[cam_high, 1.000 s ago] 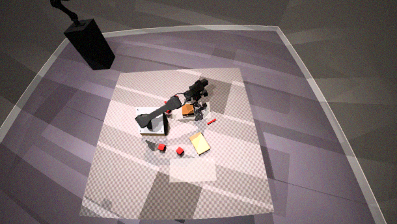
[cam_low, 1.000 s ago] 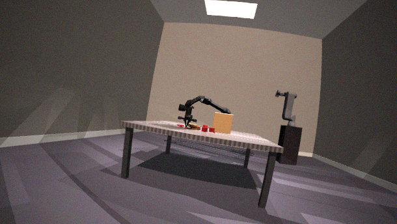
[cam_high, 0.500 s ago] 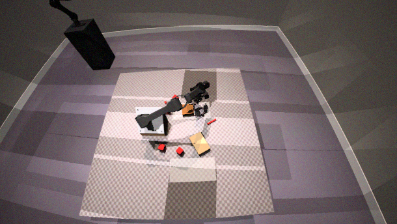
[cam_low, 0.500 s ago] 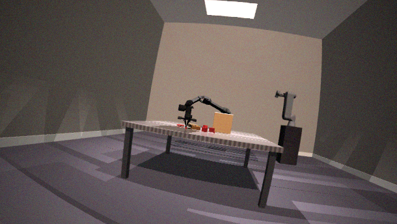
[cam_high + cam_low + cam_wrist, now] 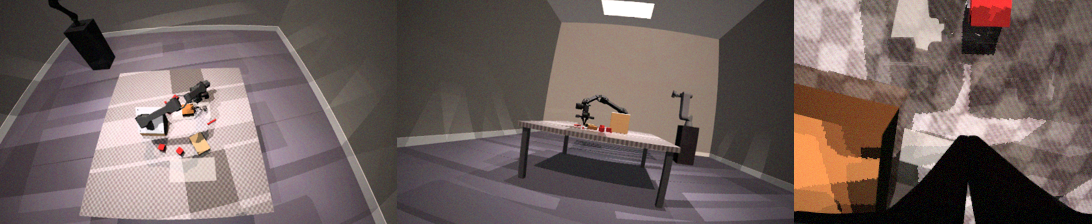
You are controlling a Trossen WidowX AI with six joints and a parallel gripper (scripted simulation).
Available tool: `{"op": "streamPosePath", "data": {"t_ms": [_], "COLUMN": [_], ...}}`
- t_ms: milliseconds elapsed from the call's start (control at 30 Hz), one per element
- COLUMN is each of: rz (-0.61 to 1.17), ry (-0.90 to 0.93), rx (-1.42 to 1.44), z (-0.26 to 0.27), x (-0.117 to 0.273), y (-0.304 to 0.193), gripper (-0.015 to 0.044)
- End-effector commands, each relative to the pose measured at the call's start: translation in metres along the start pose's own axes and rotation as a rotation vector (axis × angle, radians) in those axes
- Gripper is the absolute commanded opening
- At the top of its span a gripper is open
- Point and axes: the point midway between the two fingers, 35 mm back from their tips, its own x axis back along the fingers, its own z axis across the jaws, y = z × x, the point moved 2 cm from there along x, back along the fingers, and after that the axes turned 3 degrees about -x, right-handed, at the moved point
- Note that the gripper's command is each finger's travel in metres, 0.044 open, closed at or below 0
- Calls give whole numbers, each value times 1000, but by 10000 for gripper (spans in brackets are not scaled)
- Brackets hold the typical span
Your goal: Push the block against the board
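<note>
The square block (image 5: 187,110) (image 5: 831,170) is orange and lies beyond the board in the top view. In the wrist view it fills the lower left, cut off by the frame's edge. The tan rectangular board (image 5: 200,144) (image 5: 589,124) lies flat and slanted, nearer the front in the top view. A gap separates block and board. My gripper (image 5: 584,124) (image 5: 967,144) is shut and empty, its tips pointing down low over the table. In the wrist view the tips are right of the block. Whether they touch it or the table cannot be told.
Red cubes (image 5: 161,147) (image 5: 179,150) lie left of the board. A red bar (image 5: 211,122) lies between block and board, to the right. Another red piece is behind the arm. The arm's white-topped base (image 5: 142,111) stands left. A pale rectangle (image 5: 202,169) lies in front.
</note>
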Motion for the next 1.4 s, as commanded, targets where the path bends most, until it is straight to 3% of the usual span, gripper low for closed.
{"op": "streamPosePath", "data": {"t_ms": [0, 200, 600, 833, 1000, 1367], "rz": [-7, -7, -14, -13, -11, -11], "ry": [-29, -42, -24, -24, -24, -24], "rx": [-6, -10, -196, -199, -199, -199], "z": [-4, 1, 118, 120, 119, 119], "x": [32, 33, 29, 26, -26, -26], "y": [3, 8, 45, 46, 45, 42], "gripper": [0, 0, 0, 0, 0, 0]}}
